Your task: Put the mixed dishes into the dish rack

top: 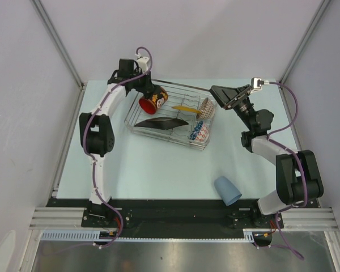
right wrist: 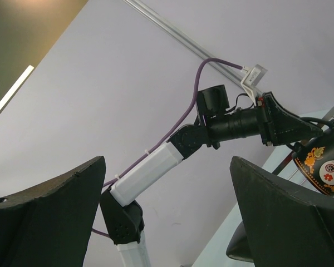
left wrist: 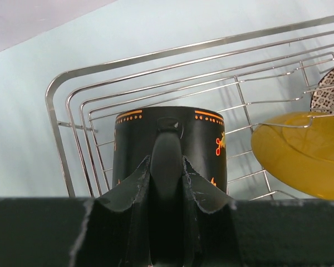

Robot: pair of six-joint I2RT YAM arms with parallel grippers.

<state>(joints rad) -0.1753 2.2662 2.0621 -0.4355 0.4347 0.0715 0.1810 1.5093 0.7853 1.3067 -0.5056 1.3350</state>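
Observation:
My left gripper is shut on the handle of the dark mug with a red inside and holds it tilted over the far left corner of the dish rack. The left wrist view shows the handle pinched between my fingers, with the mug body above the rack wires. In the rack are the yellow-centred plate on edge, the pinkish-beige bowl and the blue patterned bowl. My right gripper is open and empty above the rack's right end. The light-blue cup lies on the table.
A dark flat shape lies across the rack's near left part. The yellow plate stands just right of the mug in the left wrist view. The right wrist view looks across at the left arm and the mug.

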